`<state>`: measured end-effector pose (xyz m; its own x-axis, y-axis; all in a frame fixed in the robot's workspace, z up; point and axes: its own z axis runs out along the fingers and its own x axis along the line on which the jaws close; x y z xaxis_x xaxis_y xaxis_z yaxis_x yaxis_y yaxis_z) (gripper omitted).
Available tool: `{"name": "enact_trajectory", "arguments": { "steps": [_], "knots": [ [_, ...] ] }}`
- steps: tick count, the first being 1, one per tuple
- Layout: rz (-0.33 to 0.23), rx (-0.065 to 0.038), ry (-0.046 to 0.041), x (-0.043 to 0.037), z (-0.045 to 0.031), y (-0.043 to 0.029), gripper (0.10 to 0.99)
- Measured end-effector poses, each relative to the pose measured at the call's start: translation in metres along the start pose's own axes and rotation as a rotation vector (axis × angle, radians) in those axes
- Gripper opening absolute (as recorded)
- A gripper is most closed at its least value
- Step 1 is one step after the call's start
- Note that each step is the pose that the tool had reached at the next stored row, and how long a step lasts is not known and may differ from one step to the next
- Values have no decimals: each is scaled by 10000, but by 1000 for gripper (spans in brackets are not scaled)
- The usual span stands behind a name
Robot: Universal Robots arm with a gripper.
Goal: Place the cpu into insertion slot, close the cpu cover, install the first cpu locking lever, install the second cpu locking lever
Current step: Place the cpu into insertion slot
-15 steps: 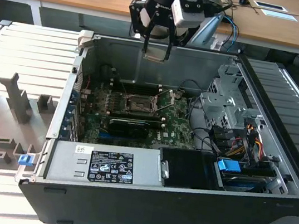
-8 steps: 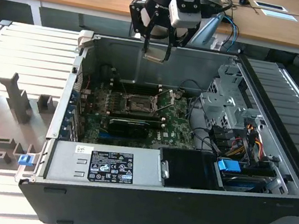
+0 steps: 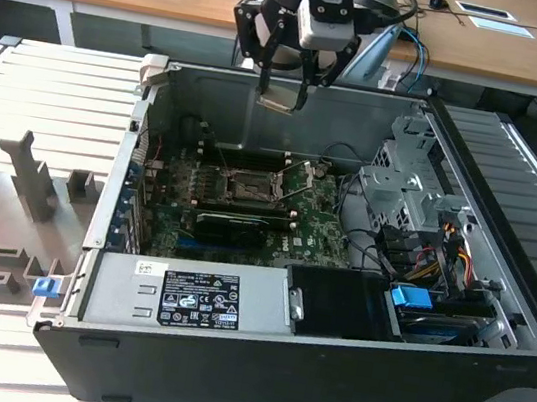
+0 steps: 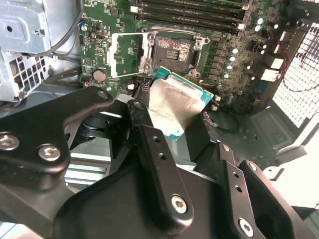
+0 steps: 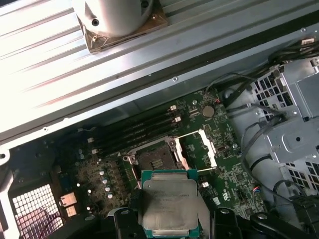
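My gripper (image 3: 283,90) hangs above the open computer case, shut on the cpu (image 3: 277,101), a small square chip with a dull silvery top. In both wrist views the cpu (image 4: 179,102) (image 5: 169,204) sits between the black fingers (image 4: 149,144), slightly tilted and well above the board. The insertion slot (image 3: 248,190) (image 4: 172,50) (image 5: 154,162) lies bare on the green motherboard below. Beside the slot, the cpu cover (image 4: 127,55) (image 5: 197,149) is flipped open. A thin wire locking lever (image 4: 129,74) stands raised at the slot's edge.
A long black card (image 3: 245,226) lies across the board near the slot. A power supply (image 3: 184,295) fills the case front, and a drive cage (image 3: 403,181) with cables stands at the exterior view's right. Memory sticks (image 5: 134,129) run behind the slot. Grey fixtures (image 3: 35,176) sit outside the case.
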<state>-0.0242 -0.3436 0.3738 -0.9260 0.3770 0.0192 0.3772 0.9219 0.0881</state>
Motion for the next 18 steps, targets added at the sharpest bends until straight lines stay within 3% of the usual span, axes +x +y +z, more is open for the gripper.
{"name": "enact_trajectory", "arguments": {
  "steps": [14, 18],
  "knots": [
    [1060, -21, -94, -1, 5, 0, 529],
    [1646, -30, -146, -1, 23, -2, 529]
  ]
}}
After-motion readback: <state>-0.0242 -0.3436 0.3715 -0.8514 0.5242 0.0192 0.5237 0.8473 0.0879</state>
